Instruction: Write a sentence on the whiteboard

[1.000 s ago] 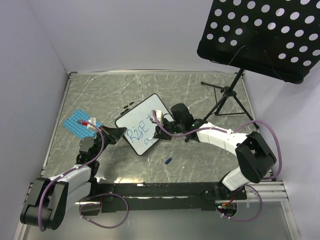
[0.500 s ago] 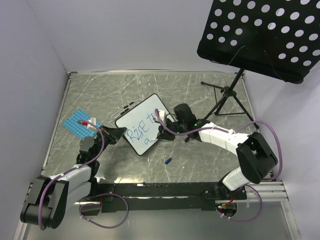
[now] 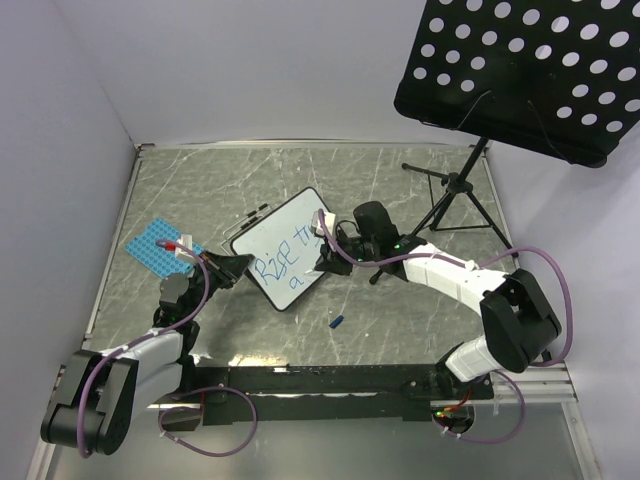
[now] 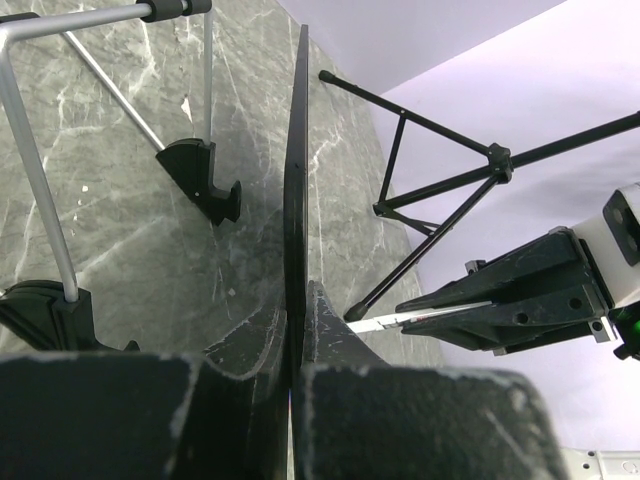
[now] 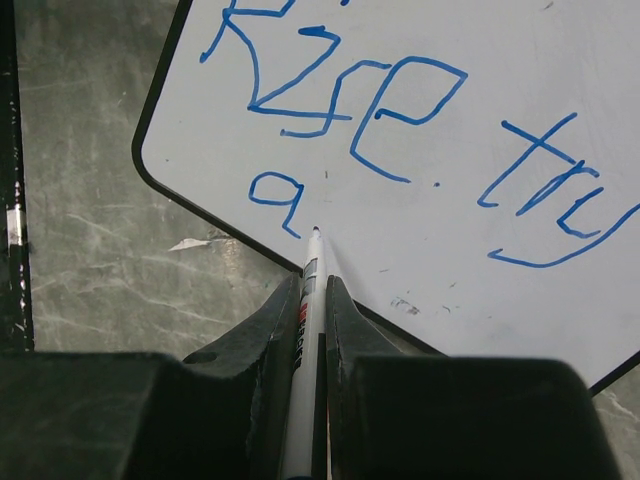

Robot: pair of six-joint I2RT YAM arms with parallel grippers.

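The grey marbled counter (image 3: pixel 400 190) carries everything, with a black perforated music-stand tray (image 3: pixel 520 70) on its tripod looming over the far right corner. The whiteboard (image 3: pixel 290 225) lies near the middle of the counter, between the two arms. Its long axis runs diagonally from near-left to far-right. A blue studded plate (image 3: pixel 150 248) sits well apart to its left. The left claw (image 4: pixel 296 300) is fully closed on the board's short left edge, which shows as a thin black line pinched between its fingers, so that arm looks to be steadying the board. The right claw (image 5: pixel 311 285) reaches in from the board's near long side, clamped tight on a marker (image 5: pixel 310 268) that points up onto the white surface. The sentence (image 5: pixel 400 110) reads "Rise try" on the first line and a lone "a" on the second. The marker's tip stands just right of that "a", close above the board's near edge. Whether it touches the surface I cannot tell. The line is evidently unfinished, and the next letter belongs to the right of the tip, so the stroke should run along the board's long axis, away from the left claw. The right arm is the one placed for it. A small blue cap (image 3: pixel 337 322) lies on the counter, near the board's lower corner.
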